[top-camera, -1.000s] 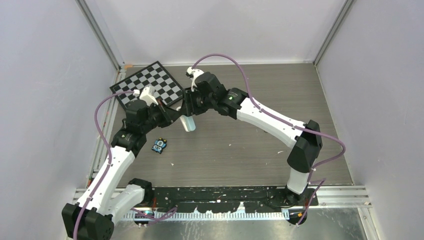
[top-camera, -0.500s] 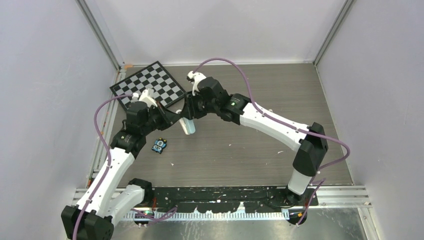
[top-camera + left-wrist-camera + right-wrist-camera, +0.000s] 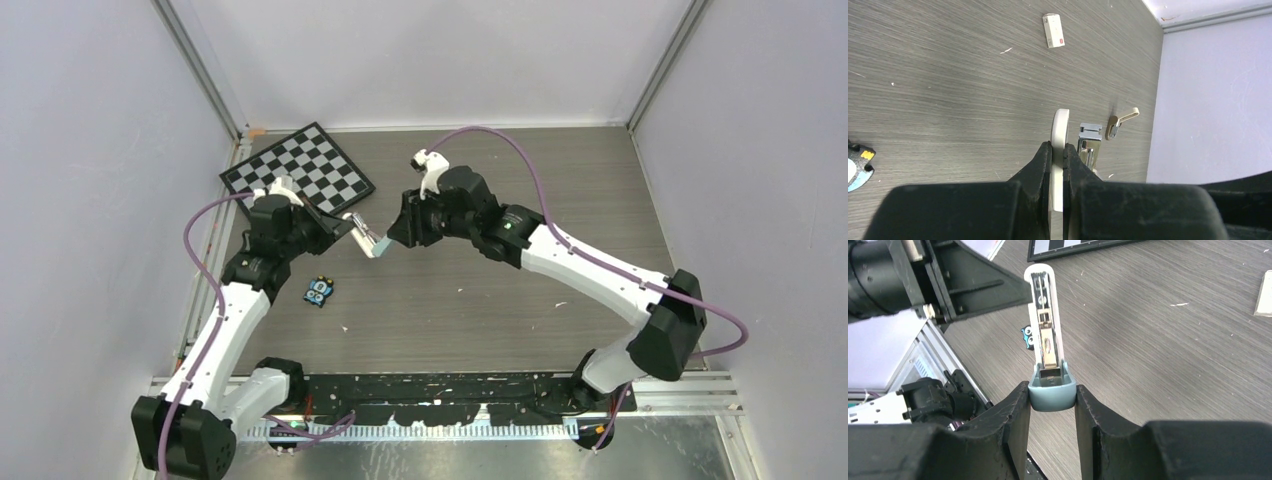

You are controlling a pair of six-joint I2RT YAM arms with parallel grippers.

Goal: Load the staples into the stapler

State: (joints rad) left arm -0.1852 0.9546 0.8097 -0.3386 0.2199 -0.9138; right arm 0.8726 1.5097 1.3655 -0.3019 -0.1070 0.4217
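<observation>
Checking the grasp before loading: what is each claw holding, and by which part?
Both hold the stapler: the right claw clamps its blue-teal end, and the left claw pinches the edge of its thin white base.

I see the stapler with a pale teal cap, white base and silvery channel, over a grey wood-grained tabletop. Chessboard: black-and-white checks. Small box: white, red mark. Small block: tan. Gadget: black and blue. Left arm and right arm: white links, black joints; cable: purple. Walls: pale lilac.
</observation>
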